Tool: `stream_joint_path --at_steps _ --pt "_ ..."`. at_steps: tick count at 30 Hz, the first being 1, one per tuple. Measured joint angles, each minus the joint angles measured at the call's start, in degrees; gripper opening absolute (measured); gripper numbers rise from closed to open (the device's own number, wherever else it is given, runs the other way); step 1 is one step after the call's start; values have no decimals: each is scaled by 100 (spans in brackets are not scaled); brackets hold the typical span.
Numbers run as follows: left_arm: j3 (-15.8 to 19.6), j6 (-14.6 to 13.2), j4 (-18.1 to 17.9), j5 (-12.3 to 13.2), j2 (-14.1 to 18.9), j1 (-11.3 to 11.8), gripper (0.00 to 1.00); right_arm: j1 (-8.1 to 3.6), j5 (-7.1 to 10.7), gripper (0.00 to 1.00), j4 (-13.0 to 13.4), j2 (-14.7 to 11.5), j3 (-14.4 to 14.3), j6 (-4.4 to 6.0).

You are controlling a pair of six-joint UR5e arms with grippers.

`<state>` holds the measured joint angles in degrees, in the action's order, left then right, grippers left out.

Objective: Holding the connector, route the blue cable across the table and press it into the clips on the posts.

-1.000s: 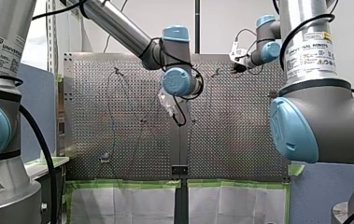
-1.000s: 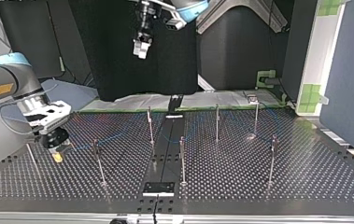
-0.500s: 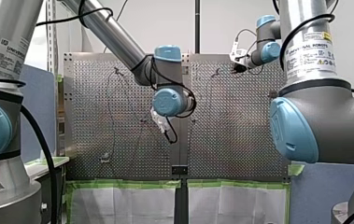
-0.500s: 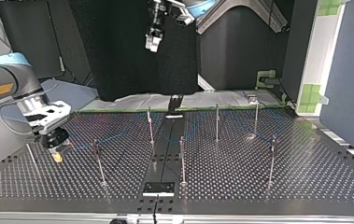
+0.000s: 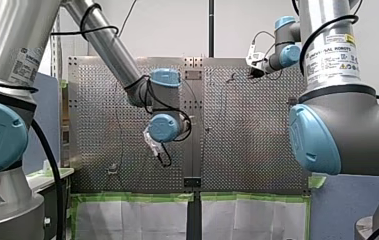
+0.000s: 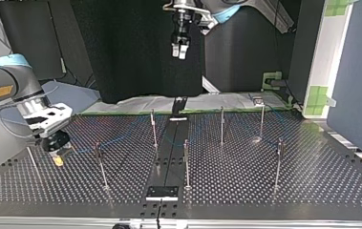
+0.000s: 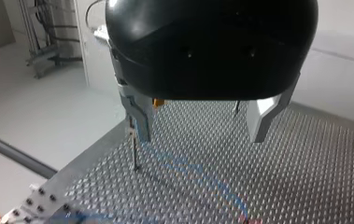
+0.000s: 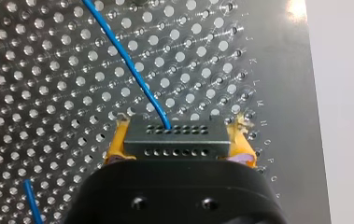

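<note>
**Connector held, cable not yet seated on the posts**

My right gripper [image 8: 179,140] pinches the grey connector [image 8: 174,143] between its yellow pads [image 8: 118,142], low over the perforated table [image 6: 245,186] at the top view's left. The blue cable [image 8: 125,63] leaves the connector's face and trails across the holes toward the thin posts [image 6: 154,126] in the middle. It looks slack on the plate, and I cannot tell whether any of the clips has it. My left gripper [image 7: 198,133] hangs high beyond the table's far edge in the top view, with its fingers spread and nothing between them.

To do this step well, I judge the right clamp must hold firm while drawing the line only lightly taut, since a hard pull could strain the wire at the connector. The left should come down with its fingers either side of the cable, close beside a post, and press straight down. A sideways push could bend a post that slender.
</note>
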<state>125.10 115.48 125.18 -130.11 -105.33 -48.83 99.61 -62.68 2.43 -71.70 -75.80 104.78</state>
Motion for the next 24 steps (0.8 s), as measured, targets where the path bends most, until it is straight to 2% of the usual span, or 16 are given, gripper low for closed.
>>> stream_joint_path --at_steps 11,24 --pt "562 0 -562 6 9 533 100 -22 0 0 -4 3 -1 0" --pt "1225 0 -1225 4 17 586 100 -18 -34 0 -30 3 0 0"
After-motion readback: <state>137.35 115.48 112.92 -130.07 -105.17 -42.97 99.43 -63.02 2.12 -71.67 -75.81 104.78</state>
